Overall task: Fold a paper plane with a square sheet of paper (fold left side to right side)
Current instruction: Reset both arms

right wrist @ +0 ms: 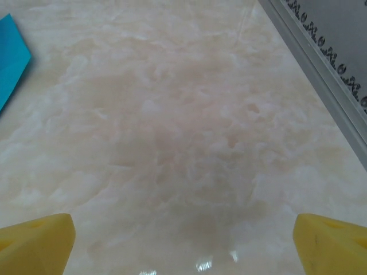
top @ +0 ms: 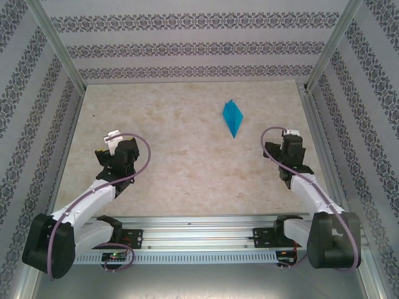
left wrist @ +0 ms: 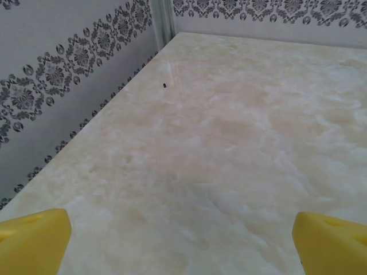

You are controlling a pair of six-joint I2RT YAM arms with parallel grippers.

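The cyan-blue paper plane (top: pixel 232 117) lies flat on the marble table (top: pixel 187 168), right of centre toward the back, as a narrow kite shape with its sharp point toward the arms. A corner of the paper plane (right wrist: pixel 11 57) sits at the left edge of the right wrist view. My right gripper (top: pixel 290 134) is to the plane's near right, apart from it, open with nothing between its yellow fingertips (right wrist: pixel 34 243). Far to the left my left gripper (top: pixel 112 139) is open over bare table, yellow fingertips (left wrist: pixel 34 240) spread wide.
Patterned walls enclose the table on the left (top: pixel 37 124), back (top: pixel 187 50) and right (top: pixel 368 124). A metal rail (top: pixel 318 149) runs along the right edge. A small dark speck (left wrist: pixel 165 85) lies near the left wall.
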